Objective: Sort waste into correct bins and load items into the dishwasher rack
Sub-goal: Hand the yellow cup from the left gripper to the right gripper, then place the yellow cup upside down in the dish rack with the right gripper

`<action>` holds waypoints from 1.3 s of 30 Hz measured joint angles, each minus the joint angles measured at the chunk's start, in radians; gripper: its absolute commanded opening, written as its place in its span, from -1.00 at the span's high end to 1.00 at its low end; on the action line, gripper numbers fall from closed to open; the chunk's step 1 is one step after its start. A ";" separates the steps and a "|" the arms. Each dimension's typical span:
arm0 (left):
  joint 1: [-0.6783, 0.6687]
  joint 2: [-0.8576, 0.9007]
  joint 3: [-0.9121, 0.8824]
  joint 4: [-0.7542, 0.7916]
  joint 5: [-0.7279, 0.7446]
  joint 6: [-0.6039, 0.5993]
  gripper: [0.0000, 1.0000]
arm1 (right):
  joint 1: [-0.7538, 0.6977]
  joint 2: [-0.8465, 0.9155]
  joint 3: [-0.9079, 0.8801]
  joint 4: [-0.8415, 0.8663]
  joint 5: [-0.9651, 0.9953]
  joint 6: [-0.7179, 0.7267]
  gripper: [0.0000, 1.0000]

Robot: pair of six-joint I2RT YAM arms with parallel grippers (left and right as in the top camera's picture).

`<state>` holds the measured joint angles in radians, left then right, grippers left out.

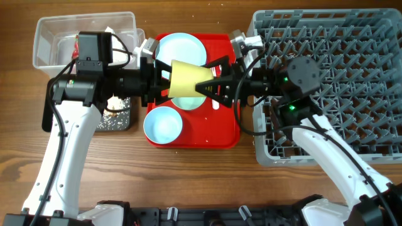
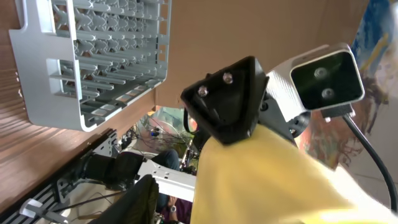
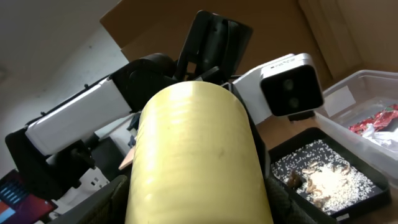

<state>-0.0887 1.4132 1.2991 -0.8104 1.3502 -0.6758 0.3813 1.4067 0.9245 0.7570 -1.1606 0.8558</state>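
The yellow cup (image 1: 187,78) hangs sideways above the red tray, between my two grippers. My right gripper (image 1: 217,81) is shut on its narrow end; in the right wrist view both fingers press the sides of the cup (image 3: 193,155). My left gripper (image 1: 162,78) is open around the wide end, and the left wrist view shows a gap between its finger and the cup (image 2: 267,180). The pale blue plate (image 1: 182,47) and a blue-green bowl (image 1: 163,124) lie on the tray. A second bowl (image 1: 186,102) is partly hidden under the cup. The grey dishwasher rack (image 1: 352,37) stands at the right.
The clear tub (image 1: 50,31) at the back left holds white paper and a red wrapper (image 3: 373,118). The black tray (image 1: 116,119) beside it holds crumbly food scraps (image 3: 326,180). The red tray (image 1: 223,135) lies between the bins and the rack.
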 measured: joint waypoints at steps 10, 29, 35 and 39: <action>0.000 0.000 0.000 0.011 -0.121 0.005 -0.25 | -0.179 0.000 0.005 -0.171 -0.051 -0.018 0.91; -0.001 0.000 0.000 -0.064 -1.128 0.008 -0.76 | -0.287 -0.134 0.341 -1.985 1.129 -0.523 0.91; -0.001 0.000 0.000 -0.064 -1.130 0.008 -0.84 | -0.287 -0.069 0.340 -2.136 1.140 -0.544 0.91; -0.001 0.000 0.000 -0.064 -1.130 0.008 -0.85 | -0.287 -0.068 0.303 -2.127 1.135 -0.548 0.91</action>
<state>-0.0895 1.4136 1.2991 -0.8742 0.2199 -0.6678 0.0940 1.3388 1.2274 -1.3701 -0.0257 0.3077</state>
